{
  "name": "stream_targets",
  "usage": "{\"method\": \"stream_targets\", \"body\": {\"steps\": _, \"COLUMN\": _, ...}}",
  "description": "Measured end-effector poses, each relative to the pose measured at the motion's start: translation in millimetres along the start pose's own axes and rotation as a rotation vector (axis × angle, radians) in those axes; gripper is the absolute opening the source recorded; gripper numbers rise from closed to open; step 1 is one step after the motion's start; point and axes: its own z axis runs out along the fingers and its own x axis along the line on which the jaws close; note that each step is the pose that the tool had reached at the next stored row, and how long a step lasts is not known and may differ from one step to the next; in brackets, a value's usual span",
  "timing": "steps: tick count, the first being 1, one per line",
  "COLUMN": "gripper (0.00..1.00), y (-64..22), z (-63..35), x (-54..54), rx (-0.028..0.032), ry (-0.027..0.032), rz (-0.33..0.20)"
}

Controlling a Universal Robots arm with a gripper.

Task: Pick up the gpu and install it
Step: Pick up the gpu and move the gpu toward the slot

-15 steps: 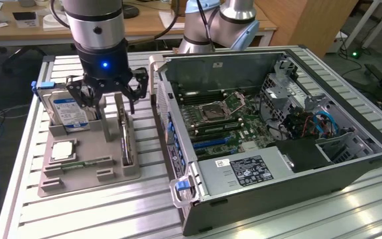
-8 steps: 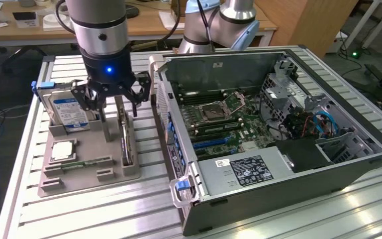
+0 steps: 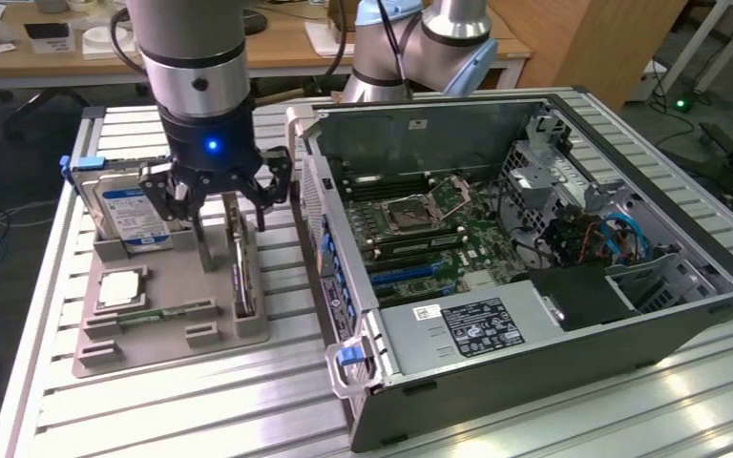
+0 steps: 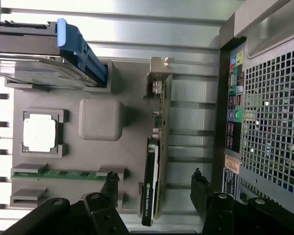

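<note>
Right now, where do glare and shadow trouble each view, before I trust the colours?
Exterior view: light glares off the table slats beside the case; a blue light glows on the arm. Wrist view: the table past the drive is washed out white, the chip shines pale, the gpu face looks dark.

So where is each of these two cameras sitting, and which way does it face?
Exterior view: sits off the arm, high up, looking down at an angle on the grey tray and the open computer case; the arm and its open jaws hang over the tray.
Wrist view: rides on the wrist, looking straight down at the tray; both dark jaw tips show, either side of the gpu, apart from it.
Shared: the gpu, the hard drive, the tray and the case.
</note>
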Motion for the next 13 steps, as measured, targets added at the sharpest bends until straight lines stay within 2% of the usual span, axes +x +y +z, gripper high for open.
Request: {"method": "stream_targets", "body": {"steps": 13, "gripper": 0.71, "y": -1.5, "z": 11.4, "x": -0.1, "rx": 0.0003, "ry": 0.0001, "rz": 0.001}}
